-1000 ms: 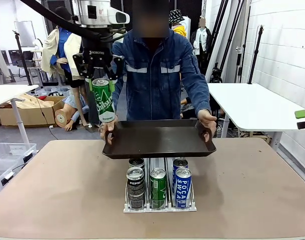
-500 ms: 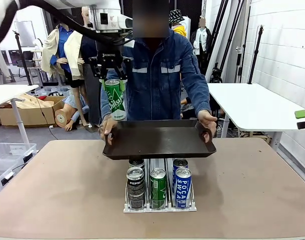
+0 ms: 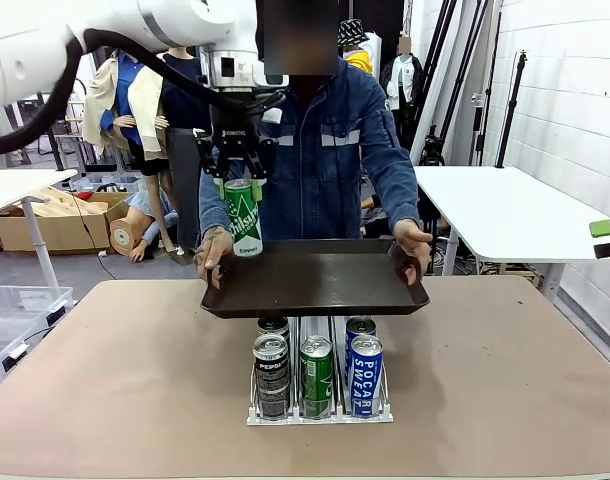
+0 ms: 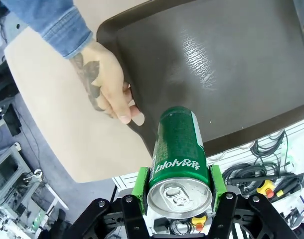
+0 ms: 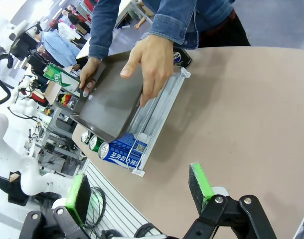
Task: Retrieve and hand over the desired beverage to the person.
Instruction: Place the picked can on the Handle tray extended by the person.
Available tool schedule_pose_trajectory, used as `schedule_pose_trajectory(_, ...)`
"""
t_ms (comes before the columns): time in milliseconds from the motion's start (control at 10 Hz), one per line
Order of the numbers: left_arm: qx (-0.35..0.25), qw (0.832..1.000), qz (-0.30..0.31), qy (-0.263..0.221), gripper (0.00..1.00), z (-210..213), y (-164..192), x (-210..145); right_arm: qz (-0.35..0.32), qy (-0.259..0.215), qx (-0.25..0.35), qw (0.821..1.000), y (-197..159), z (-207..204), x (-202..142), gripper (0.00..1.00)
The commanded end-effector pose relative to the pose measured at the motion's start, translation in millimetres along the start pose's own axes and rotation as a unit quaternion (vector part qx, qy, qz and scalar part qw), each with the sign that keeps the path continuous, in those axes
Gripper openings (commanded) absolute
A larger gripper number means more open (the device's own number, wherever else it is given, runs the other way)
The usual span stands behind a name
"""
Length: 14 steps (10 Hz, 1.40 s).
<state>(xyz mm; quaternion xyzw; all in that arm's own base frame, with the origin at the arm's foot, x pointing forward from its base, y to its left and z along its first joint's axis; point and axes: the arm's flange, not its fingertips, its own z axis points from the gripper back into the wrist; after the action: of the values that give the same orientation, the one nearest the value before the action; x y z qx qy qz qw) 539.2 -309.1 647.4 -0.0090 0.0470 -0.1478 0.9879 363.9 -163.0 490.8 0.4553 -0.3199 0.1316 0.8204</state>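
Note:
A green beverage can (image 3: 243, 218) hangs upright from my left gripper (image 3: 241, 182), which is shut on its top. The can is just above the left rear corner of a dark tray (image 3: 315, 280) that the person (image 3: 315, 150) holds out with both hands over the table. In the left wrist view the green can (image 4: 181, 154) sits between the green pads (image 4: 140, 181) over the tray (image 4: 217, 64) rim, beside the person's hand (image 4: 104, 87). My right gripper (image 5: 139, 191) is open over the bare tabletop, with nothing between its fingers.
A clear rack (image 3: 320, 412) with several cans in rows stands on the brown table (image 3: 115, 380) under the tray. The right wrist view shows the rack (image 5: 157, 107) and a blue can (image 5: 124, 149). White tables stand left and right.
My left gripper has carried the green can to the right and downward, from beside the tray's left edge to over its left rear corner. The tray and rack stay put.

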Motion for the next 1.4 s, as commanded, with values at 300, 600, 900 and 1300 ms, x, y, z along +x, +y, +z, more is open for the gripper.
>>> schedule_pose_trajectory(300, 0.016, 0.999, -0.025, 0.016, 0.00, 0, -10, 40, -0.002, -0.002, 0.003, 1.000, 1, 0, 1, 1.00)
schedule_pose_trajectory(600, 0.017, 0.999, -0.037, 0.022, 0.00, -18, -13, 50, -0.002, -0.002, 0.003, 1.000, 1, 0, 1, 1.00)
schedule_pose_trajectory(900, 0.016, 0.998, -0.045, 0.030, 0.00, -35, -12, 58, -0.002, -0.002, 0.003, 1.000, 1, 0, 1, 1.00)
schedule_pose_trajectory(1300, 0.034, 0.998, -0.053, 0.026, 0.00, -47, -13, 60, -0.002, -0.002, 0.003, 1.000, 1, 0, 1, 1.00)
